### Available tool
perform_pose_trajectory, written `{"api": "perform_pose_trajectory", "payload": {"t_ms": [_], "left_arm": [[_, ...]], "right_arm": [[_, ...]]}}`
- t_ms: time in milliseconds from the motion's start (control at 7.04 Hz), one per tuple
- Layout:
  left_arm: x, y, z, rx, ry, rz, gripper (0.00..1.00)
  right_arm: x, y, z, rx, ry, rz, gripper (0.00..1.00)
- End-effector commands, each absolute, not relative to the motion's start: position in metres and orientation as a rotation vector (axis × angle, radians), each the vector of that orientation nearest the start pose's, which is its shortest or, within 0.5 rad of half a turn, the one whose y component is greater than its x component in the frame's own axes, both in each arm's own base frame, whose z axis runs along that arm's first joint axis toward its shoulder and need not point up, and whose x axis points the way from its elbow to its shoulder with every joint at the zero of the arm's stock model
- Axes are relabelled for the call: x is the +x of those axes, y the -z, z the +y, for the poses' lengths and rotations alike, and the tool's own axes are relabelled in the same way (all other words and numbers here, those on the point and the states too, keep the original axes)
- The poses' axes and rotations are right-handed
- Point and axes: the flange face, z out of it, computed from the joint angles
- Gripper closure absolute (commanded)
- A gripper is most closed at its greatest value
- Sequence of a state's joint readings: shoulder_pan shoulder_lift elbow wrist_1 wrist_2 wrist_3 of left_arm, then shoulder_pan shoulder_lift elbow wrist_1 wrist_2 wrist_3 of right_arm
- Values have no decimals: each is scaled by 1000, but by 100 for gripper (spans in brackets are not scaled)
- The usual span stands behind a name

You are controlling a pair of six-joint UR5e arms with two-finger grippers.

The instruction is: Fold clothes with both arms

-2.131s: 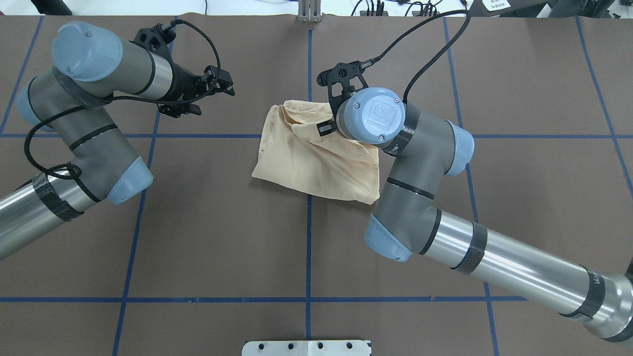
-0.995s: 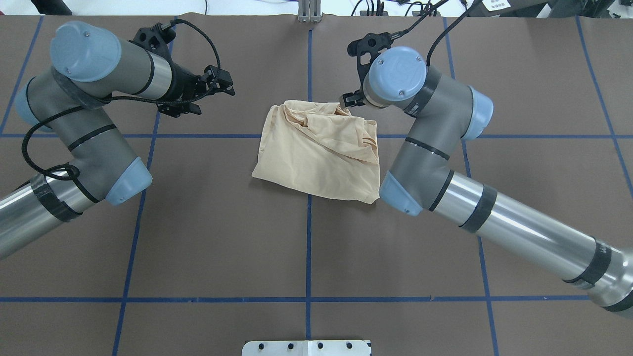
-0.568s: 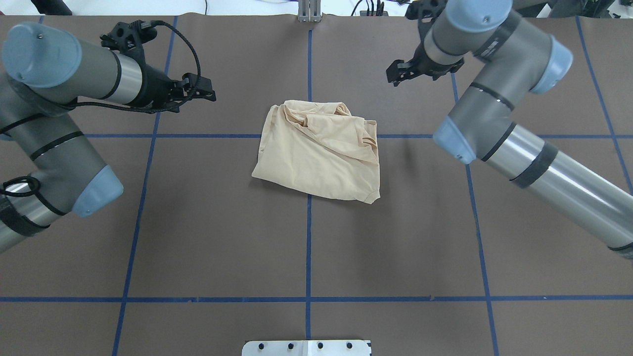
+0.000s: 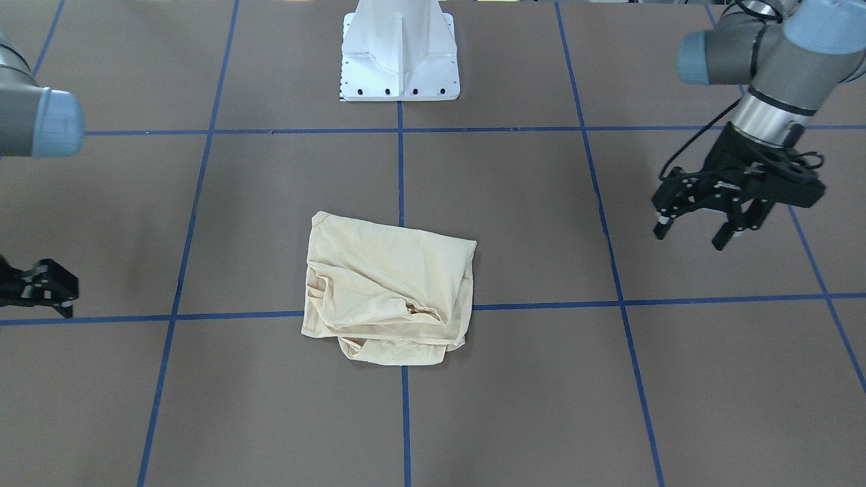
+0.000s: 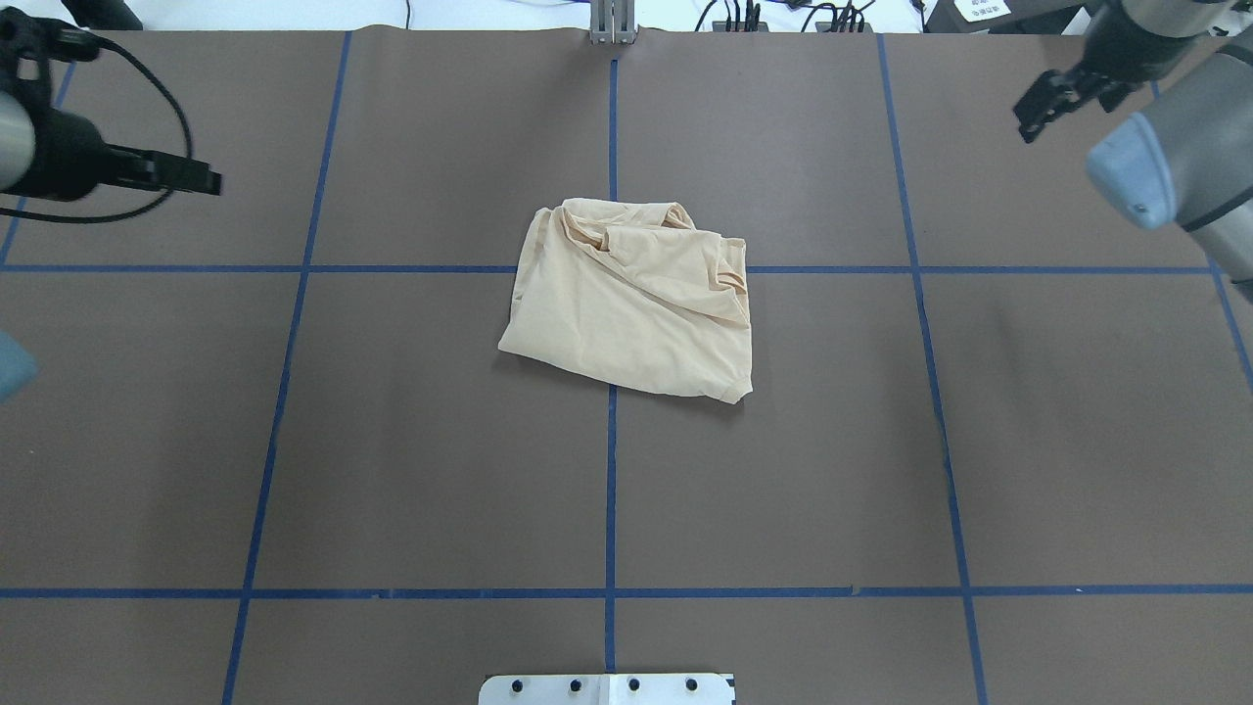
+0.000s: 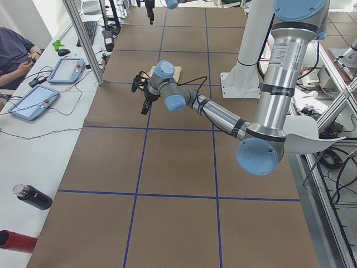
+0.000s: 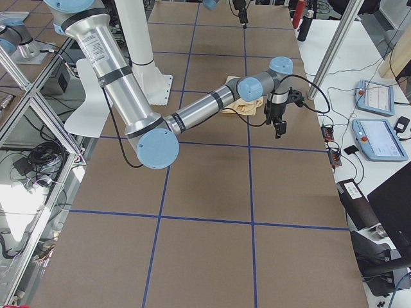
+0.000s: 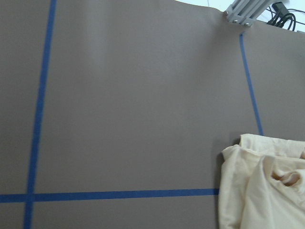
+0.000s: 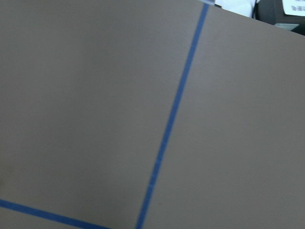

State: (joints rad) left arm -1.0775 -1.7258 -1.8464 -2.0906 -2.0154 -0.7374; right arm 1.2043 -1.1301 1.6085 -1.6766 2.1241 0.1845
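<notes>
The left end effector point(image 4: 690, 233) and right end effector point(image 5: 1040, 103) have drawn outward, and the shirt point(image 5: 626, 313) lies on the worktop point(image 5: 392, 470) between them, well apart from each. The left is spread open; the right is too. Folding seems finished; next, perhaps tidy the rumpled edge, which points away from the robot. Its long axis runs side to side.
</notes>
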Motion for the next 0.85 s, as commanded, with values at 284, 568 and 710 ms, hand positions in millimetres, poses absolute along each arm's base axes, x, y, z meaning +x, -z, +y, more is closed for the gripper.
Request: {"api": "perform_pose_trajectory", "payload": {"t_ms": [284,568,710], "left_arm": [[-12,-519,-544,618,-313,610,0],[-26,-583,-543,520,-278,593,0],[-50,-595,-539,494,-226,579,0]], "right_arm": [[36,-547,-571,220,407,-669,0],[68,-587,-536,226,353,-754,0],[71,-611,-535,202,347,-721,0]]}}
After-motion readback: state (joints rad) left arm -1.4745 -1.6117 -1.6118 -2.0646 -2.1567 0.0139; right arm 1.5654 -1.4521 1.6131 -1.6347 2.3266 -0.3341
